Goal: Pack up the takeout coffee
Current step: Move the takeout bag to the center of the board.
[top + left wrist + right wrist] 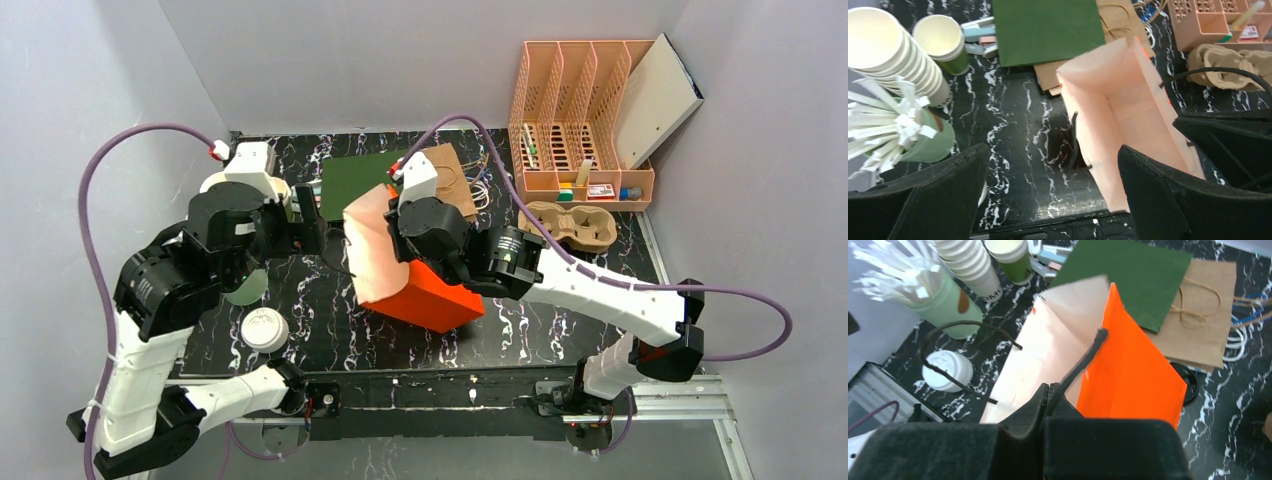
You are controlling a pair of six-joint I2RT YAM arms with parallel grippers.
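Orange bag (1138,375), frame centre, its black handle (1089,351) pinched in the closed right gripper (1050,388); left gripper (1053,150) stands wide (finger bases cropped at bottom edge).

table (330,340): black, white marble veining
bag (430,295): orange outside, pale peach inside (your left wrist view shows the lining best)
handle (1088,357): black
flat bag (355,180): dark green, plain
kraft bag (458,185): brown
organizer (575,100): salmon pink
lidded cup (265,328): white
straw holder (950,310): mint green; you'll note white straws
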